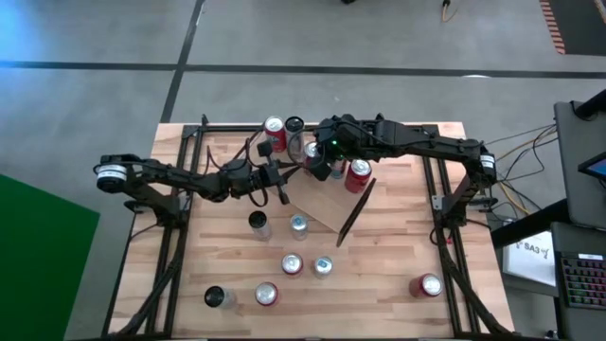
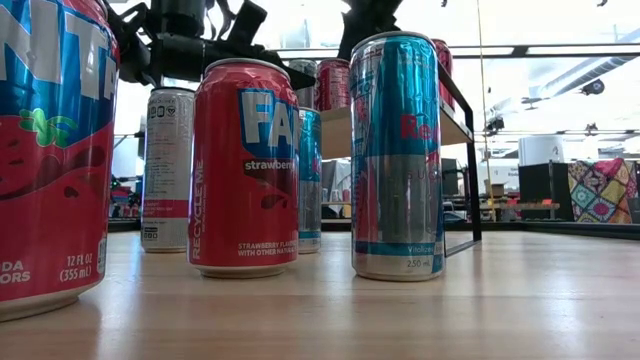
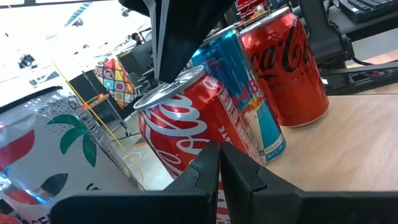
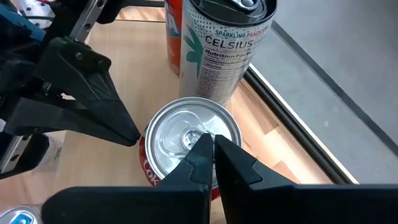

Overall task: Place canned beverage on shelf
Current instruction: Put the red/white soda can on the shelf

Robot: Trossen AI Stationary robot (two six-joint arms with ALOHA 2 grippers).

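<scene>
A red Coca-Cola can (image 4: 186, 140) stands upright on the light-wood shelf (image 1: 327, 210) at the table's far middle. Beside it stand a blue Red Bull can (image 3: 249, 93) and a second Coca-Cola can (image 3: 283, 68). A white Celsius can (image 4: 227, 43) stands just behind. My right gripper (image 4: 211, 146), shut, hangs over the can's lid and points steeply down. My left gripper (image 3: 217, 158), also shut, points level at the can's side from the table's left. In the high view both grippers meet at this can (image 1: 311, 150). My left gripper has its shut fingertips (image 4: 127, 130) against the can's side wall (image 3: 199, 140), about halfway down. They come level from the table's left. The can stands upright on the shelf. My right gripper has its shut fingertips over the lid beside the tab (image 4: 189, 137), slanting down from above. Whether they touch the lid I cannot tell.
Several loose cans stand on the tabletop toward the near edge, among them Fanta cans (image 2: 245, 165) and a Red Bull can (image 2: 397, 155), plus one can near the right corner (image 1: 428, 285). The shelf's black end frame (image 1: 354, 210) sticks out toward the near side.
</scene>
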